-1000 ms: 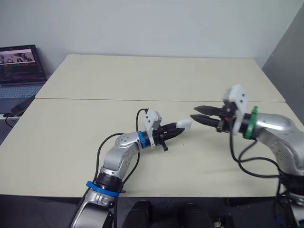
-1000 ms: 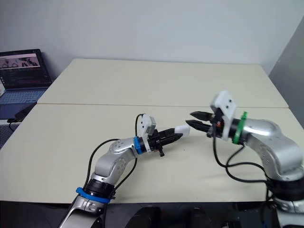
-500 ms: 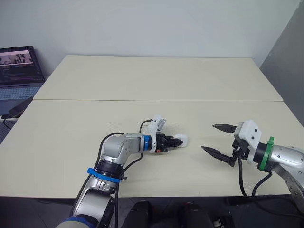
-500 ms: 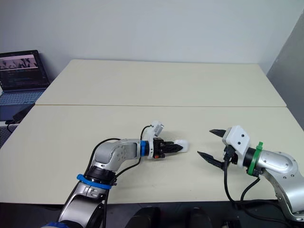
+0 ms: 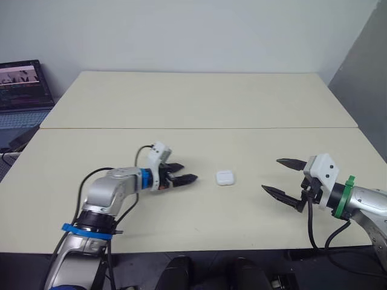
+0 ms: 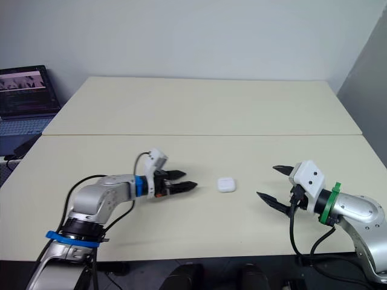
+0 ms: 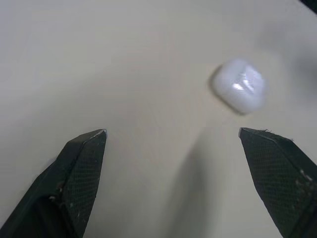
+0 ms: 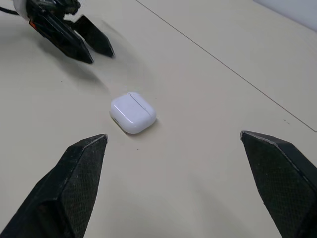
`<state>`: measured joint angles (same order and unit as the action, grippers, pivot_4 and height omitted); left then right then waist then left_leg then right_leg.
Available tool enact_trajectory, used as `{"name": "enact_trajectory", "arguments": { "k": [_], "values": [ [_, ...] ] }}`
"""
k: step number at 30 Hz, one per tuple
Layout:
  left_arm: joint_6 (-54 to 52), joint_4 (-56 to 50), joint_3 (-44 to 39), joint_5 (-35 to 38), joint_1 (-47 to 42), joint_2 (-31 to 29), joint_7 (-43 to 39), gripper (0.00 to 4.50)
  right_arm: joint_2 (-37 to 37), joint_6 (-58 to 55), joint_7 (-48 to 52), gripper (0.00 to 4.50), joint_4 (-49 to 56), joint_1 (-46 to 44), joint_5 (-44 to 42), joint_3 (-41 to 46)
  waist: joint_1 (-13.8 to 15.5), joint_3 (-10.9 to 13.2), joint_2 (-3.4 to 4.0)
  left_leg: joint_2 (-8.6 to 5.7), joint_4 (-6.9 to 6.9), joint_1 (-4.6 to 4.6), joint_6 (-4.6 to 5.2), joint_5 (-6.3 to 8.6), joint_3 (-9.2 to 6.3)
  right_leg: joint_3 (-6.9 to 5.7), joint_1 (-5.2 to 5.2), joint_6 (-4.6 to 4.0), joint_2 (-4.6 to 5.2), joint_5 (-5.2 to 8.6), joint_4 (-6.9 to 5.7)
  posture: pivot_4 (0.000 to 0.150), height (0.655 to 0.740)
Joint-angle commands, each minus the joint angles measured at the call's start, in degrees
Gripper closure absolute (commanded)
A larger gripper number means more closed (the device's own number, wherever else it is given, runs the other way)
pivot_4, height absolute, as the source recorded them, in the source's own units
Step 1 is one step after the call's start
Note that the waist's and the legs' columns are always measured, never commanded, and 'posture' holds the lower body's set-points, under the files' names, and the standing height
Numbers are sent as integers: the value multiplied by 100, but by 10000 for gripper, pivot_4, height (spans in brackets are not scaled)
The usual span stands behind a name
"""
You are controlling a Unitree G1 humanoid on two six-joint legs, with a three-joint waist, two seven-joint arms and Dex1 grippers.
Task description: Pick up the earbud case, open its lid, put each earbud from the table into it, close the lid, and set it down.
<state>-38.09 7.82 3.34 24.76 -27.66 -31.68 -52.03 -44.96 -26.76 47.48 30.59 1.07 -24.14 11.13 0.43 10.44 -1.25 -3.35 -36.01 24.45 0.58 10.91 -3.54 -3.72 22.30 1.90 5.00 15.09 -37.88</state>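
Case (image 5: 225, 177), lid shut, lay on the table (image 5: 181, 103), at 3 o'clock from my left gripper (image 5: 188, 172) and 9 o'clock from my right gripper (image 5: 271, 174). Both were spread wide and empty, the case apparently set down.

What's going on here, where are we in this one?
The case lies on the table with its lid shut, between the robot's two arms. The left end effector and the right end effector are both open, one on each side of the case, and neither touches it. Nothing is being held. With the case closed and set down, this looks like the end of the task.
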Motion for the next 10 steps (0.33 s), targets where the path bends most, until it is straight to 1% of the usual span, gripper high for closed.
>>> {"name": "enact_trajectory", "arguments": {
  "k": [1,3,5,10],
  "values": [
    [1409,-237,-225,-242,-201,-270,-543,139,-128,-76,122,0,133,-95,-359,399,65,0,-1,-2,-1,2,0,0,-1,-1,-2,-1,2,-1,4,1500,7400],
    [2020,-24,-216,-595,-386,-413,-463,139,-189,-188,129,0,206,-99,-538,589,113,1,-1,-5,-5,5,0,0,0,0,-3,-2,5,-4,12,1500,7400],
    [2367,191,-247,-768,-516,-560,-527,139,-266,-294,92,0,259,-101,-643,756,128,1,-2,-6,-6,9,1,0,-1,-2,-2,-4,7,-6,15,1500,7400],
    [2627,607,-298,-771,-590,-584,-704,139,-277,-412,-118,0,240,-160,-672,881,100,0,-1,-5,-2,9,1,0,0,-4,-1,-2,6,-6,15,1500,7400]
  ]
}}
